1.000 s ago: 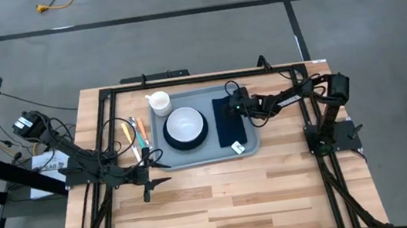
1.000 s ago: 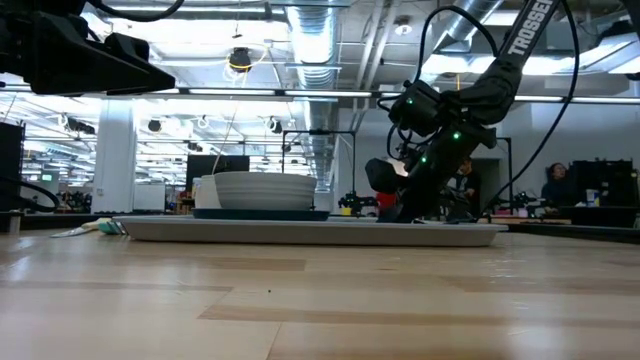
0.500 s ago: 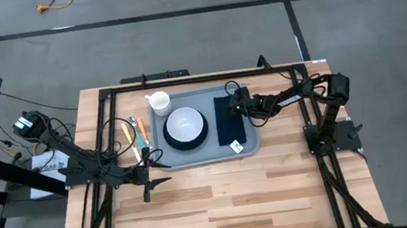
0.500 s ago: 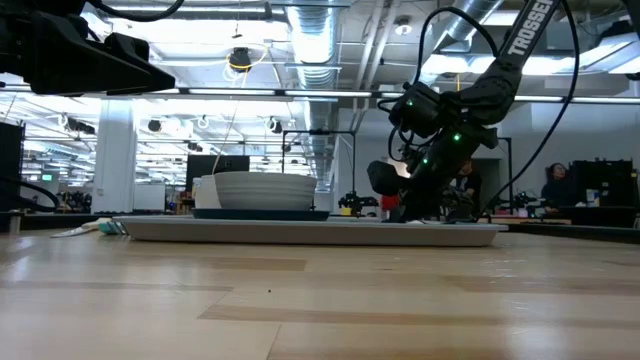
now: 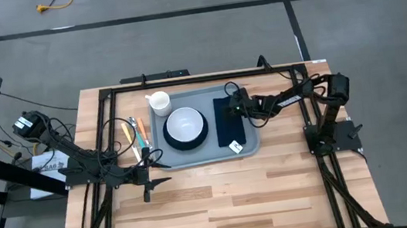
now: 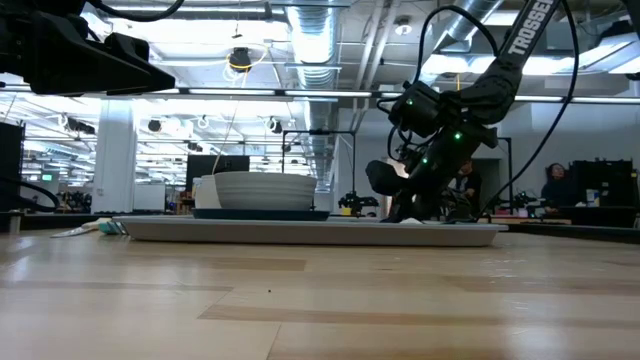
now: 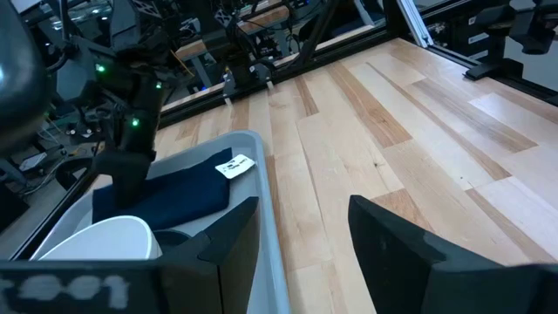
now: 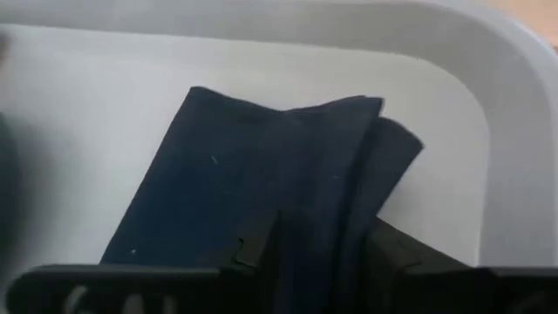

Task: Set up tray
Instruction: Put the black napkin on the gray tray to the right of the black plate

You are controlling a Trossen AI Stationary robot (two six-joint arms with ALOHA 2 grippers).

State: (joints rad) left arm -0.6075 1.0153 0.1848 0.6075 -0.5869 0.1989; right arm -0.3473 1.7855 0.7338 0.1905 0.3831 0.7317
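The grey-blue tray (image 5: pixel 209 157) lies flat on the wooden table. It carries a white bowl (image 5: pixel 185 124) on a dark teal plate (image 5: pixel 174 142) and a folded navy napkin (image 5: pixel 229 130) along its right side. My right gripper (image 5: pixel 232 109) slants down onto the napkin's far end (image 8: pixel 261 166), its fingers apart on either side of a raised fold. My left gripper (image 5: pixel 162 172) hovers open near the tray's near left corner, holding nothing. My right gripper stands with one finger (image 8: pixel 260 249) on each side of the napkin's raised fold (image 8: pixel 323 235), slanting down from the table's right. The napkin lies on the tray floor. Whether the fingers still touch the cloth I cannot tell.
A white mug (image 5: pixel 159 102) stands at the tray's far left corner. Cutlery (image 5: pixel 137 134) lies on the table left of the tray. Bare wood stretches across the table's near half (image 5: pixel 230 204). A black frame (image 5: pixel 184 81) borders the table.
My right gripper has stayed over the napkin's far end and its fingers have parted a little there. The napkin lies on the tray as before.
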